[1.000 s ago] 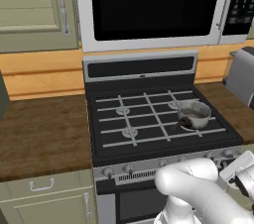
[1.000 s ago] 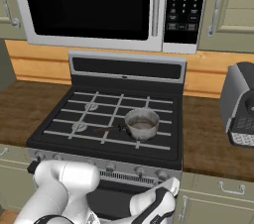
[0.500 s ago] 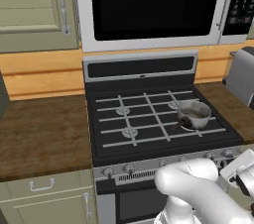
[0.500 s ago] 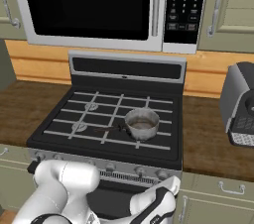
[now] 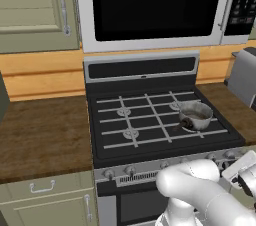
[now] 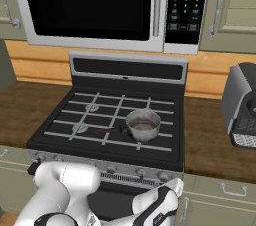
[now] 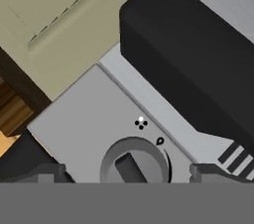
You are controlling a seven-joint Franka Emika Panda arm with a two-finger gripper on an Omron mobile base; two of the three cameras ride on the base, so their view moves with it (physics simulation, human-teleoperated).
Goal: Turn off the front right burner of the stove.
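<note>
Steel-fronted and black, the stove [image 5: 150,120] is seen between wooden counters, its front right burner [image 6: 143,131] covered by a small pot [image 6: 143,124]. The gripper [image 7: 127,173] is held at a silver knob [image 7: 133,161] on the steel strip — jaws open, one tip each side. Beside the knob a four-dot mark and a drop symbol are printed — no words.

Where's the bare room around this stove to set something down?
Bare brown wooden counter left of the black gas stove, and a narrower stretch between stove and grey coffee machine. Crowded: the small steel pot covers the front right burner.
</note>
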